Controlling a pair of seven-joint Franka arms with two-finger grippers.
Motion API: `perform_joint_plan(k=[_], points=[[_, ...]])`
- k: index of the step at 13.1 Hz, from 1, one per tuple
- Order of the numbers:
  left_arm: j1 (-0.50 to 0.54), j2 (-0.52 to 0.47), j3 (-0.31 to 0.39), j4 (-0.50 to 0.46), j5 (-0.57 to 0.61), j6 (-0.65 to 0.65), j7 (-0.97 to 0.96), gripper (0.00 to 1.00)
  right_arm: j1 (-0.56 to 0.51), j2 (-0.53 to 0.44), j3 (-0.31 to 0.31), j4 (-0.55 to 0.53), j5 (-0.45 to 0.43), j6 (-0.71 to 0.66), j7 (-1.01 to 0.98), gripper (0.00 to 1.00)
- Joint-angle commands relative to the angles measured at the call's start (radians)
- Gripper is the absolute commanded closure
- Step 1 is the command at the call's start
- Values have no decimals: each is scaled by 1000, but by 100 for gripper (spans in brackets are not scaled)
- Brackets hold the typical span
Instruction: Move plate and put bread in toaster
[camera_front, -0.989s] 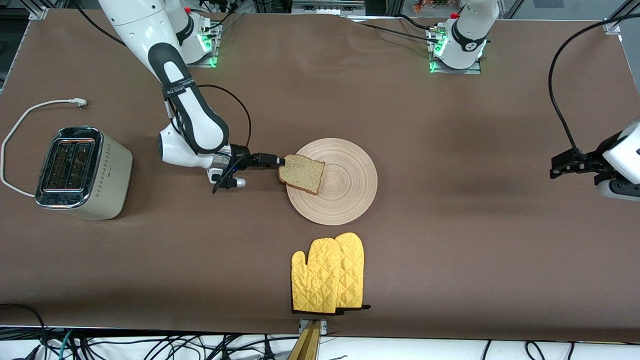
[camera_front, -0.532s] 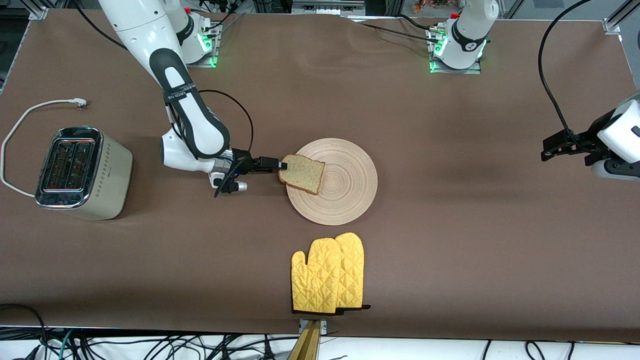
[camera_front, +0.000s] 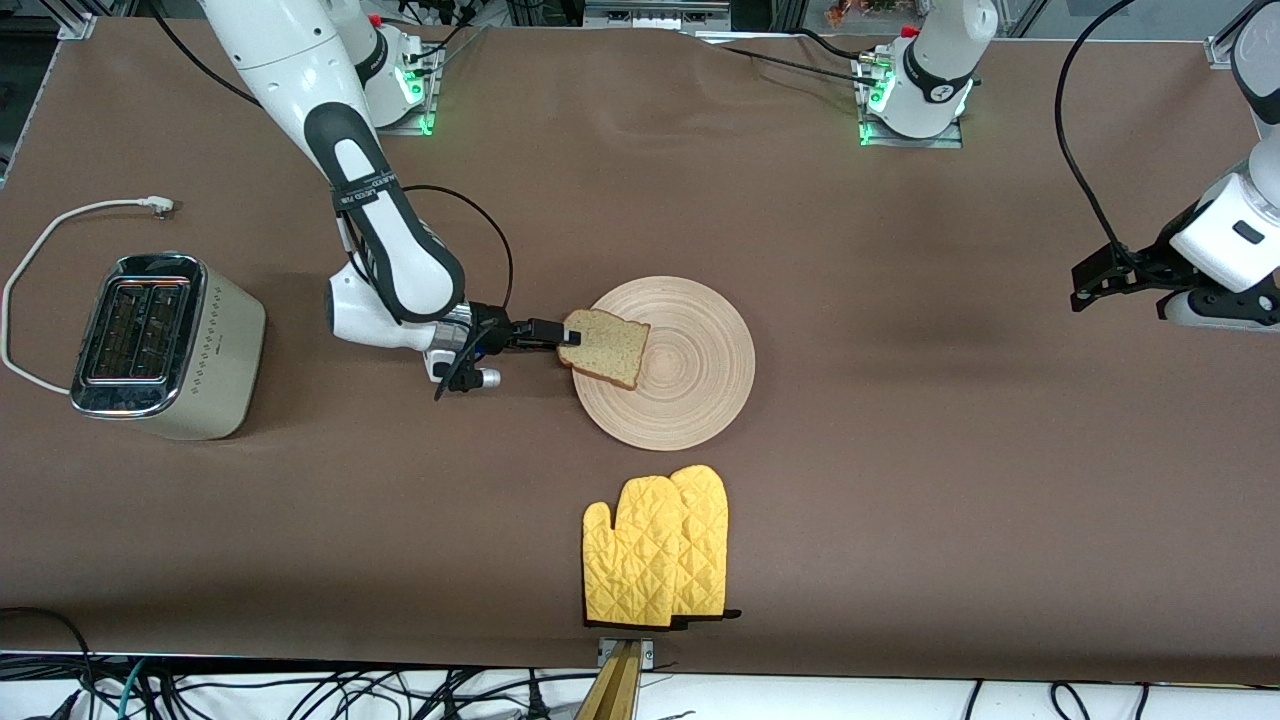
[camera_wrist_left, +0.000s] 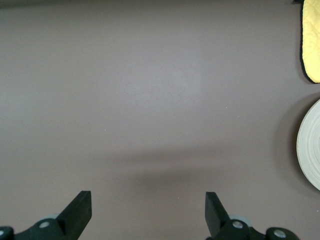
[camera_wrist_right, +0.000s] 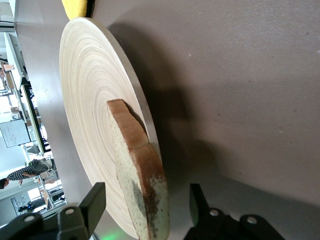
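Note:
The bread (camera_front: 605, 348) lies on the round wooden plate (camera_front: 690, 380) at mid-table, with one end overhanging the rim toward the right arm's end. My right gripper (camera_front: 558, 335) is low at that overhanging end. It is open, with one finger on each side of the slice (camera_wrist_right: 135, 150) and a gap at both. The plate (camera_wrist_right: 85, 100) shows in the right wrist view past the slice. The toaster (camera_front: 165, 345) stands at the right arm's end of the table, slots up. My left gripper (camera_front: 1085, 285) is open and empty over bare table at the left arm's end, as the left wrist view (camera_wrist_left: 147, 200) shows.
A pair of yellow oven mitts (camera_front: 655, 550) lies nearer the front camera than the plate; its corner (camera_wrist_left: 311, 45) and the plate's rim (camera_wrist_left: 310, 145) show in the left wrist view. The toaster's white cord (camera_front: 60, 225) loops beside it.
My right gripper has slid a little closer onto the bread's overhanging end. My left arm has moved toward the robots' bases. Bread and plate have stayed in place.

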Motion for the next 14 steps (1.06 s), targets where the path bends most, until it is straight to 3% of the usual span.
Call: perform_joint_plan(k=[1,3,8,10,13,14], points=[[-21,-16,12,-15,-5,11,2,0,8,21,3,26,43,0,-24,30],[-21,-15,10,-15,-5,11,5,0,10,20,3,30,44,-2,-26,52],[-16,8,10,19,-14,-11,-4,0,8,18,2,43,33,-4,-29,54],[-10,10,10,20,-16,-11,5,0,8,18,2,43,30,-2,-33,61],[-7,14,12,24,-17,-12,-2,0,8,18,2,41,31,3,-102,97],[-9,14,12,24,-16,-12,-4,0,10,18,2,41,33,6,-106,100]])
